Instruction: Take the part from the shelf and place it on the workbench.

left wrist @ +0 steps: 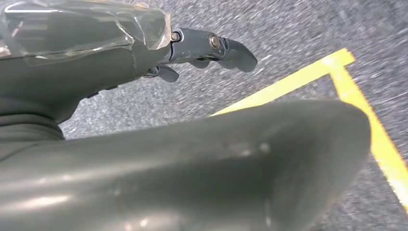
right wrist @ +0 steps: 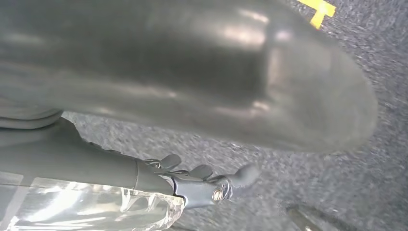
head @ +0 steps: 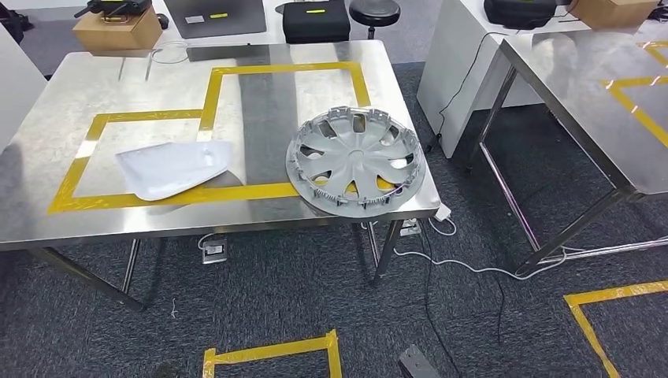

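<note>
A silver wheel cover (head: 356, 161) lies flat on the steel workbench (head: 94, 87), near its front right corner and across the yellow tape outline. To its left, inside the outline, lies a white moulded part (head: 175, 168). My left hand (left wrist: 120, 62) hangs over grey carpet with its fingers (left wrist: 226, 48) stretched out and nothing in them. My right hand (right wrist: 144, 178) also hangs above the carpet, its fingers (right wrist: 226, 185) loosely spread and holding nothing.
A second steel table (head: 583, 87) stands to the right, with a carpeted gap between the two. Cables (head: 441, 260) trail on the floor under the workbench's right legs. Yellow floor tape (head: 272, 350) marks a box in front. A cardboard box (head: 118, 31) and a black case (head: 315, 20) sit beyond the far edge.
</note>
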`<move>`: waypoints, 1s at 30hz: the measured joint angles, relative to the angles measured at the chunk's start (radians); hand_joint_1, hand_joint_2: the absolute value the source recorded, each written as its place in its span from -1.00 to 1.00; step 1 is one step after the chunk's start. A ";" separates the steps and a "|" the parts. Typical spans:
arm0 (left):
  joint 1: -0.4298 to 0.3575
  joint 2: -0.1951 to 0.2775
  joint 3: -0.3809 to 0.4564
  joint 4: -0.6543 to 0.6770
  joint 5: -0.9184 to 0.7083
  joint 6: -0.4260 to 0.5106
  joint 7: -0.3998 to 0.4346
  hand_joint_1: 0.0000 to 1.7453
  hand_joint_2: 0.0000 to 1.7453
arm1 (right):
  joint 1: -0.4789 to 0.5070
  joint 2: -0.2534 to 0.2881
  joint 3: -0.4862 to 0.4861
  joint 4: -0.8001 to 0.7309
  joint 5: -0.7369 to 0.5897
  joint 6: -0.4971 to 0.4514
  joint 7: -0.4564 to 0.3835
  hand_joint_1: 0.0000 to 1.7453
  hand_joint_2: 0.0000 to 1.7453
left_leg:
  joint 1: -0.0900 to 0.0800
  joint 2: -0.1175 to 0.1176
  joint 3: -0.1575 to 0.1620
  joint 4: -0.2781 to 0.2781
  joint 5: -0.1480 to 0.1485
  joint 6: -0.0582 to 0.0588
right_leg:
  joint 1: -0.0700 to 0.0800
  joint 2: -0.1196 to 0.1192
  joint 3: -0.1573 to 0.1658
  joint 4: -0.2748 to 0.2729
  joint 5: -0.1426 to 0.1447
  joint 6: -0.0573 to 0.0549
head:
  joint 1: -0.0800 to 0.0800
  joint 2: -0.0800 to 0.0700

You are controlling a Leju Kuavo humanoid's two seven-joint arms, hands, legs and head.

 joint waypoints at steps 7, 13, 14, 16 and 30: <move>-0.001 -0.006 0.004 0.000 -0.009 -0.007 0.003 -1.00 -1.00 | 0.001 -0.002 -0.012 -0.004 0.001 -0.001 0.003 -1.00 -1.00 | -0.015 0.001 -0.084 0.013 0.069 -0.012 | 0.011 -0.001 0.206 -0.196 0.030 0.010 | -0.001 0.000; 0.003 -0.009 0.006 -0.001 -0.016 -0.007 0.004 -1.00 -1.00 | 0.008 -0.001 -0.018 -0.009 0.001 -0.003 0.007 -1.00 -1.00 | -0.005 -0.004 -0.123 0.058 0.020 -0.048 | 0.005 -0.003 0.185 -0.252 0.072 -0.037 | -0.002 0.000; 0.003 -0.009 0.007 -0.001 -0.018 -0.008 0.005 -1.00 -1.00 | 0.010 -0.001 -0.018 -0.011 0.000 -0.004 0.008 -1.00 -1.00 | -0.002 -0.004 -0.134 0.107 -0.039 -0.055 | 0.005 -0.004 0.172 -0.252 0.083 -0.041 | -0.003 0.000; 0.003 -0.008 0.007 -0.003 -0.019 -0.008 0.006 -1.00 -1.00 | 0.012 -0.001 -0.018 -0.013 0.000 -0.004 0.008 -1.00 -1.00 | 0.006 -0.004 -0.147 0.225 -0.122 -0.068 | 0.005 -0.005 0.148 -0.248 0.106 -0.041 | -0.004 0.000; -0.004 -0.015 0.029 -0.018 -0.049 -0.027 0.021 -1.00 -1.00 | 0.021 -0.001 -0.015 0.016 -0.016 0.015 0.071 -1.00 -1.00 | 0.006 0.002 0.009 0.010 -0.018 -0.004 | 0.000 -0.003 -0.011 -0.048 0.038 -0.004 | 0.000 0.000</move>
